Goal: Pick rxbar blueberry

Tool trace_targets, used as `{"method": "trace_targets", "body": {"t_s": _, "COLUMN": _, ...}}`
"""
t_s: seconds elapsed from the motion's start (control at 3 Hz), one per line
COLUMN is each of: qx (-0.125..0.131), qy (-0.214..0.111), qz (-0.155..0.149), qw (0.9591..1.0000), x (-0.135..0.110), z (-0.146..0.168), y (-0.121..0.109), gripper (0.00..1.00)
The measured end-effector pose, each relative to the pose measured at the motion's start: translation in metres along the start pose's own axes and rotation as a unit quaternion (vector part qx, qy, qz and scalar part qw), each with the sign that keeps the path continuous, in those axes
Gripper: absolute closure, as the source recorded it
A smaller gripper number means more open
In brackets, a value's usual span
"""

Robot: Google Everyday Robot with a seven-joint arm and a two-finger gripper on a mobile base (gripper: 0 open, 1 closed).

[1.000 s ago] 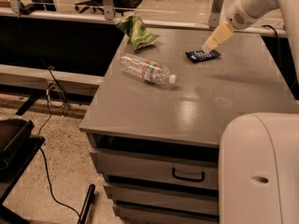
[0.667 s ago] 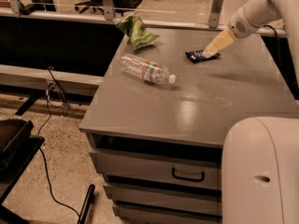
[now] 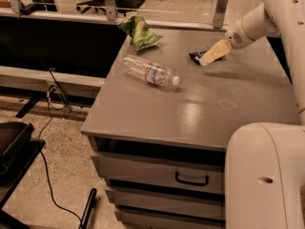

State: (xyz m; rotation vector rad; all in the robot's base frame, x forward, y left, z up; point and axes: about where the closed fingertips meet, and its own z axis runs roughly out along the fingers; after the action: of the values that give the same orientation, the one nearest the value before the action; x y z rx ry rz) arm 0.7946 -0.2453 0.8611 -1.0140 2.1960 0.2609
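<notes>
The rxbar blueberry [image 3: 195, 56], a small flat dark navy bar, lies on the far right part of the grey cabinet top [image 3: 200, 104]. My gripper [image 3: 211, 55], pale tan at the end of the white arm, reaches in from the upper right. Its tip is over the bar's near edge, left of its middle, and hides that part. Only the bar's left end shows. I cannot tell whether the gripper touches the bar.
A clear plastic bottle [image 3: 147, 71] lies on its side left of the middle. A green chip bag [image 3: 140, 32] sits at the far left corner. A glass barrier runs behind the cabinet. Drawers with a handle [image 3: 191, 179] are below. My white base [image 3: 267, 180] fills the lower right.
The gripper has moved down and to the left across the bar's middle and now covers more of it. The bottle and the chip bag have not moved.
</notes>
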Motion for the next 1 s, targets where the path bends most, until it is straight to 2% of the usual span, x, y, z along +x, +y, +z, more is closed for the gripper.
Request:
{"method": "trace_targets", "body": {"t_s": 0.33, "qx": -0.003, "qy": -0.01, "qz": 0.001, "qw": 0.9999, "x": -0.006, "z": 0.015, "y": 0.001, "gripper": 0.0}}
{"method": "trace_targets", "body": {"t_s": 1.0, "qx": 0.001, "qy": -0.006, "qz": -0.011, "qw": 0.9999, "x": -0.001, "z": 0.034, "y": -0.002, "gripper": 0.41}}
